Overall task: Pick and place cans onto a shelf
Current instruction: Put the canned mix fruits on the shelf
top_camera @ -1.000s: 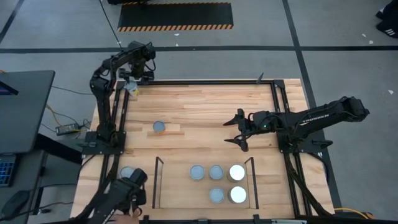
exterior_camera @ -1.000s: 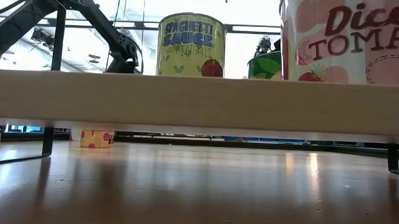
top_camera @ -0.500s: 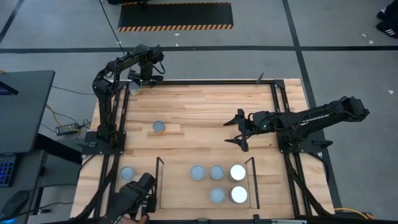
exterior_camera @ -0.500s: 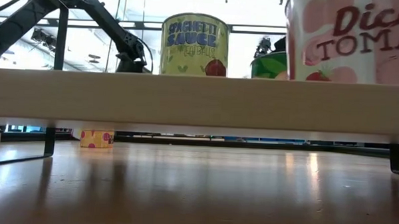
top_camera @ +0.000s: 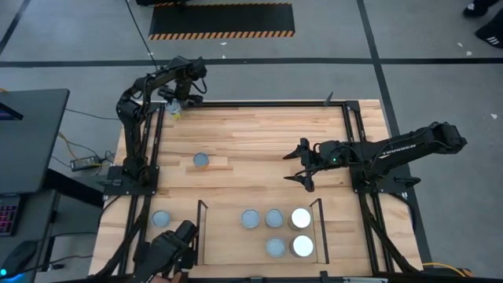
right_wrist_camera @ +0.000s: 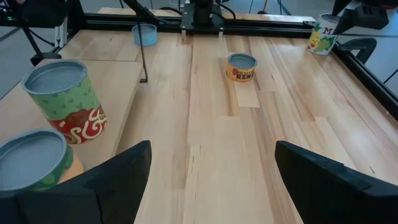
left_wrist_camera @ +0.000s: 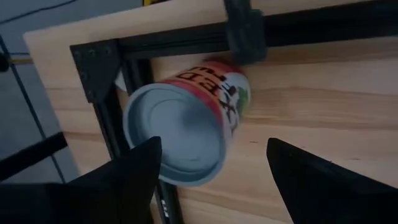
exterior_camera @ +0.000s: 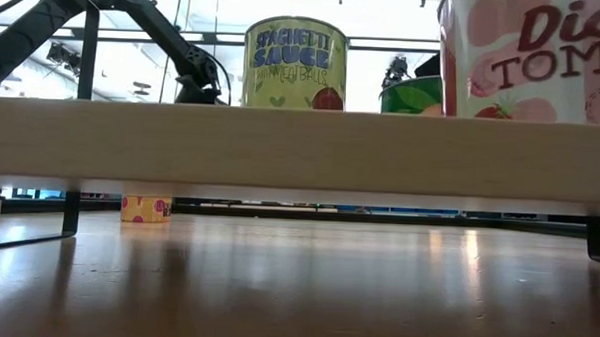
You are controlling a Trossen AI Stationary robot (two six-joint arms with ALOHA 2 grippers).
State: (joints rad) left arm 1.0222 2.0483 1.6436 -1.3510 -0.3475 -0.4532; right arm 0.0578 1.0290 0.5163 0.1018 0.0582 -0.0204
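A: Big picture first: the table was mostly bare wood, and the shelf at the near edge already carried five cans, three in the far row and two in the near row.

B: Three were left out. One sat just outside the shelf's left rail, one stood alone mid-table, and one was wedged in the far-left corner.

A: That corner can was the one that mattered. The left gripper hung right over it with fingers spread wide on either side, holding nothing.

B: In the left wrist view the can looked tilted, its lid turned toward the camera and its long axis leaning off vertical.

A: Tight spot, I'd say. The black frame ran along two sides of it, so any room to draw it out lay toward the table's middle.

B: And the right gripper?

A: It waited over the right half, jaws apart and empty, well clear of every can. The shelf's far row lay nearest to it.
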